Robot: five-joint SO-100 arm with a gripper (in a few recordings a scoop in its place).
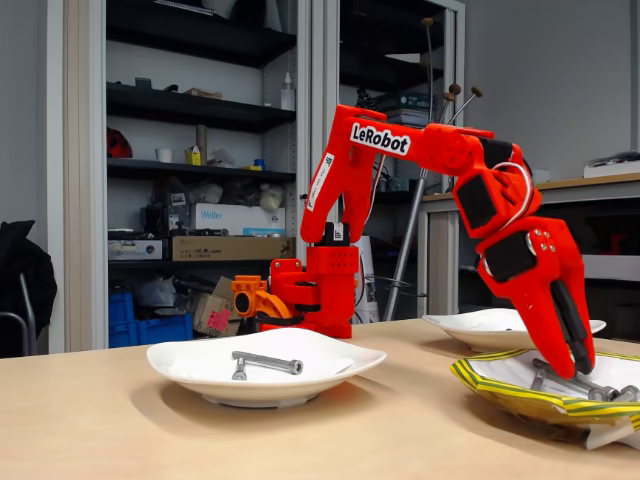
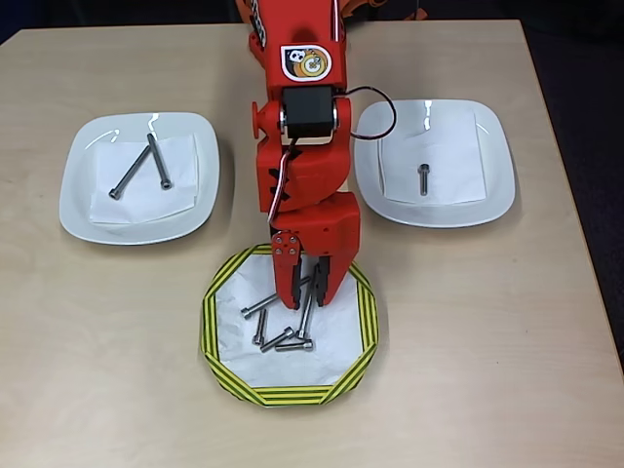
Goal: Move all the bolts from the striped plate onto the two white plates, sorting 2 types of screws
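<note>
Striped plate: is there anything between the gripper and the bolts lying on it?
Nothing visible. In the overhead view the gripper hangs right over the bolts on the striped plate, its fingers on either side of a long bolt, with other bolts around them.

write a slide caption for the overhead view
Red arm's hand reaches into the striped plate of bolts, flanked by two white plates holding sorted bolts.

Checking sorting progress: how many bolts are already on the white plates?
3. Two long bolts lie crossed in a V on the left white plate in the overhead view; one short bolt lies on the right white plate.
</note>
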